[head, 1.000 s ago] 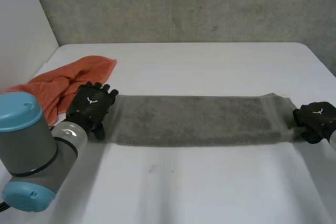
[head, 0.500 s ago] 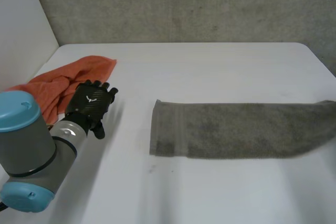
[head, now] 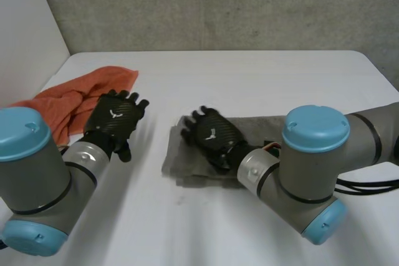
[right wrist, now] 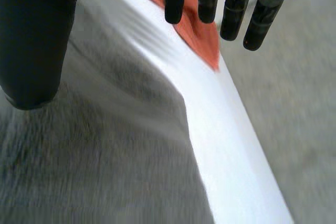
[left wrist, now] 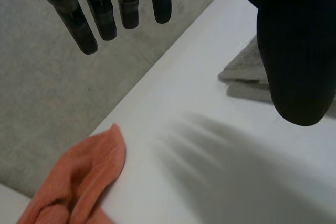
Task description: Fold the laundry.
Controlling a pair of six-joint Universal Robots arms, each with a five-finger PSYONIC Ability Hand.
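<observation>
The right hand [head: 212, 136], released and flat, is now brought over the towel [head: 177, 165], which is seen newly doubled.

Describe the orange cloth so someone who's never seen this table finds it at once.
On the white table, look to the corner at the robot's left, by the wall. The orange cloth lies bunched there beside the left hand; the grey cloth is flat, under the right hand.

The grey towel [head: 176, 161] is matt, napped terry cloth. The orange cloth [head: 68, 101] is matt woven fabric. The worktop [head: 249, 79] is smooth, white and low-gloss. The left robot hand [head: 115, 119] has a black weave-patterned shell.
</observation>
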